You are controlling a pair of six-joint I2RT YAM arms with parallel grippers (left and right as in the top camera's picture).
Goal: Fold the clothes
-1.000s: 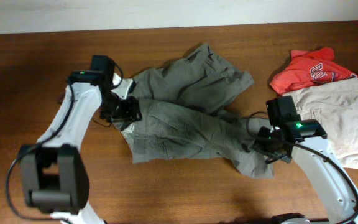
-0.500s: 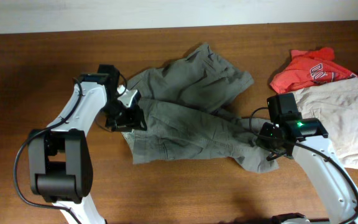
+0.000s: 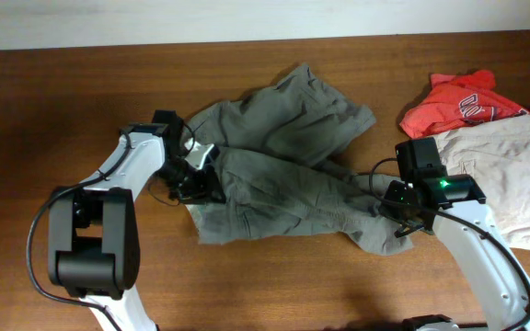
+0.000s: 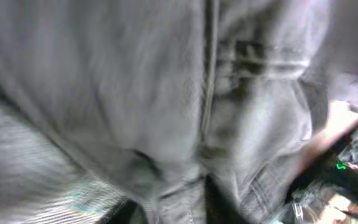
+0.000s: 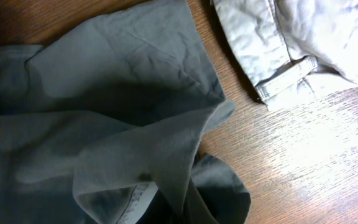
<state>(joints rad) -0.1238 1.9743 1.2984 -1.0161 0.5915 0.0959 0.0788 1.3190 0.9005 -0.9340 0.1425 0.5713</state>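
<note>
The clothes (image 3: 283, 175), olive-grey wrinkled shorts, lie spread across the middle of the table. My left gripper (image 3: 202, 182) is pressed into their left edge. In the blurred left wrist view the clothes (image 4: 166, 93) fill the frame, and a fold runs down between the dark fingers of my left gripper (image 4: 179, 208), which is still closing on it. My right gripper (image 3: 396, 216) is at the lower right leg end. In the right wrist view a flap of the clothes (image 5: 104, 106) is drawn up into the shut right gripper (image 5: 166, 214).
Paler beige shorts (image 3: 504, 175) lie at the right edge, their hem (image 5: 303, 37) close to the olive leg. A red T-shirt (image 3: 458, 101) sits behind them. Bare wooden table (image 3: 63, 101) shows at the left and along the front.
My left gripper has slid right and towards the front, into the shorts' left edge, and its jaws have closed in on the cloth. The right arm has hardly moved.
</note>
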